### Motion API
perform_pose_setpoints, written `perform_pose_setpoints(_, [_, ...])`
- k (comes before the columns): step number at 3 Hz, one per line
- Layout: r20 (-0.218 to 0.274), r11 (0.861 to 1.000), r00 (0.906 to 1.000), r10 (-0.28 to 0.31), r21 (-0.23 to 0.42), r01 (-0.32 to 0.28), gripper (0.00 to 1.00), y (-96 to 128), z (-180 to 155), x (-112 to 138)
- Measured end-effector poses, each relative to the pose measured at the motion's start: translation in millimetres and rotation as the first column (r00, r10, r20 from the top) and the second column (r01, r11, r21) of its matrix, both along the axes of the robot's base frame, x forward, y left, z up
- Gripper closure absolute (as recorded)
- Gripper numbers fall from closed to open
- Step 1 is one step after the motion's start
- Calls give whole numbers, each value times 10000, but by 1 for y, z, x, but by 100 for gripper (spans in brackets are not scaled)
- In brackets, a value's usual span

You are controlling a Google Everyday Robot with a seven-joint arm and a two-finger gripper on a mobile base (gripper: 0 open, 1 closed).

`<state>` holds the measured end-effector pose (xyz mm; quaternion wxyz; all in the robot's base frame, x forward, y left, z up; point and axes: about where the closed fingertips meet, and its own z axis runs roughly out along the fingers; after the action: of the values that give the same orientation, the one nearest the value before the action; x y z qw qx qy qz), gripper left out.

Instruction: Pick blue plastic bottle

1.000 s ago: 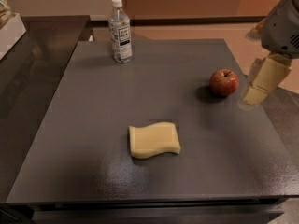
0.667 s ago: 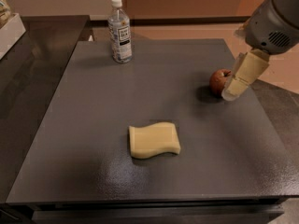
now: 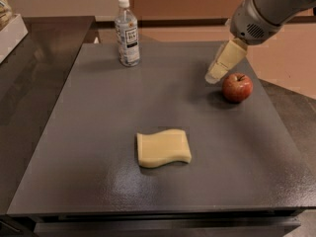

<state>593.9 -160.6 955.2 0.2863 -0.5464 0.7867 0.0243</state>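
The blue plastic bottle (image 3: pixel 127 32) stands upright near the far left edge of the dark grey table (image 3: pixel 98 132). It is clear with a bluish tint, a white cap and a white, black and pale-blue label. My gripper (image 3: pixel 216 75) with its cream-coloured fingers hangs from the grey arm at the upper right, above the table and just left of a red apple (image 3: pixel 237 87). The gripper is well to the right of the bottle and holds nothing that I can see.
A pale yellow wavy sponge (image 3: pixel 163 148) lies at the table's middle, toward the front. A dark counter (image 3: pixel 29 58) adjoins the table on the left, with a white object (image 3: pixel 10 31) at its far left edge.
The gripper and arm have moved left, from right of the apple, across it, to its left side. The bottle, apple and sponge have not moved.
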Motion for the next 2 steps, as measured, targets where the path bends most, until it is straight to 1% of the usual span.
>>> perform_pose_setpoints(1, [372, 9972, 9992, -109, 744, 81, 0, 38, -1, 54])
perform_pose_setpoints(2, [526, 9933, 9986, -57, 1153, -4, 0, 65, -2, 84])
